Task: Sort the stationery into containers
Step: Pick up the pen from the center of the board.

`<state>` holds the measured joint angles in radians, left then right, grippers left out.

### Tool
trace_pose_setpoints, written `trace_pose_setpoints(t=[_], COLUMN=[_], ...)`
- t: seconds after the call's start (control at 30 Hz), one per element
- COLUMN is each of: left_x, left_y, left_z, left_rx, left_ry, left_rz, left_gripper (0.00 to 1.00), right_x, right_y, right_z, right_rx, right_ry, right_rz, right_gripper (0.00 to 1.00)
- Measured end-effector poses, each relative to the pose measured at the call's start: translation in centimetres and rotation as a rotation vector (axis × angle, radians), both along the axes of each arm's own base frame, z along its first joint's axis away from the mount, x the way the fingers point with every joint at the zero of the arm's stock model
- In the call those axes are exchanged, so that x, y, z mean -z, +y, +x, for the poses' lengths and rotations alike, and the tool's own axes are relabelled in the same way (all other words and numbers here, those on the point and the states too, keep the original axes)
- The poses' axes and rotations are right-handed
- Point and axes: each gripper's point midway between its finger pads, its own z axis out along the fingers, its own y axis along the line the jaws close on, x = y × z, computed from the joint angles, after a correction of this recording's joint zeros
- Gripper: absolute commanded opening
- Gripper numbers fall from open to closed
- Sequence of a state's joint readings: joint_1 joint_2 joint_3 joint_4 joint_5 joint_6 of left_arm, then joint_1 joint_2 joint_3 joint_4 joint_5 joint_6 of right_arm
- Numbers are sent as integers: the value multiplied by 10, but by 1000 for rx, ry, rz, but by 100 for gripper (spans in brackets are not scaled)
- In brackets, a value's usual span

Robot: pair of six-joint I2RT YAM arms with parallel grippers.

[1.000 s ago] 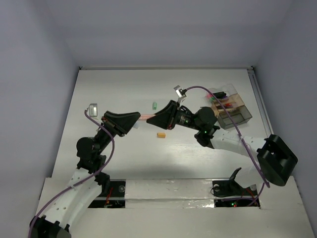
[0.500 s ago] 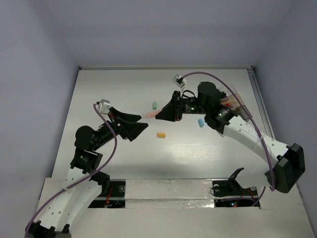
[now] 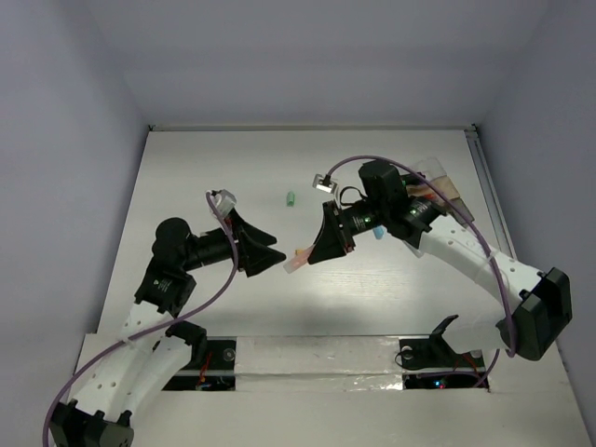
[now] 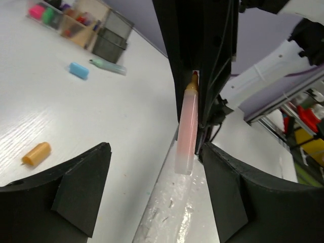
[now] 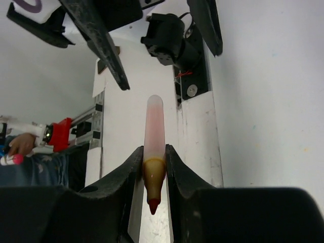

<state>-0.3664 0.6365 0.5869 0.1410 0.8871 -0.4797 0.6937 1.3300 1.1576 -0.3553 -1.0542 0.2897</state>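
My right gripper (image 3: pixel 313 252) (image 5: pixel 154 169) is shut on a red pen (image 5: pixel 154 132) with a pale pink barrel, held above the table near its red tip. The pen's blunt end (image 4: pixel 185 135) is just short of the fingertips of my left gripper (image 3: pixel 276 255) (image 4: pixel 157 190), which stands open and does not grip it. An orange eraser (image 4: pixel 36 153), a blue eraser (image 4: pixel 78 70) (image 3: pixel 377 232) and a pale green pen-like item (image 4: pixel 107 66) lie on the table. The clear compartment container (image 4: pixel 107 44) (image 3: pixel 449 189) stands at the far right, with pink and green items inside, partly hidden by my right arm.
A small green piece (image 3: pixel 291 197) lies alone on the table beyond both grippers. Walls close the table on the left, back and right. The taped near edge (image 3: pixel 307 358) runs between the arm bases.
My left gripper has let go of the pen and opened. The right gripper kept the pen and swung it nearer, while the left gripper moved right and stays by the pen's end.
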Motion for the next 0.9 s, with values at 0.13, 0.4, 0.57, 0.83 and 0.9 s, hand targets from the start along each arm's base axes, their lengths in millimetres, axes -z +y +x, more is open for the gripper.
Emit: trace_pose_setpoints(t=[0.13,0.4,0.57,0.83,0.9], left_x=[2,7,14,28,32], left_y=[-6,-17,-20,-27,-27], left_z=[-14,-36,-34,-38,-37], left_rx=[86,222,221,252,251], left_ry=[16,54,75,113,125], left_rz=[-19,-21,-7,30,39], left_gripper=[61,47,38,31,29], right_x=[-5,7,9,4,5], right_y=[1,10,16,25,27], right_z=[-3,4,8,13,13], right_rx=[-41,-76,-97,-119,-127], right_ry=[4,61,93,58,59], right_rz=[16,-1,-9,-15,-26], right_gripper=[0,0,0,0,0])
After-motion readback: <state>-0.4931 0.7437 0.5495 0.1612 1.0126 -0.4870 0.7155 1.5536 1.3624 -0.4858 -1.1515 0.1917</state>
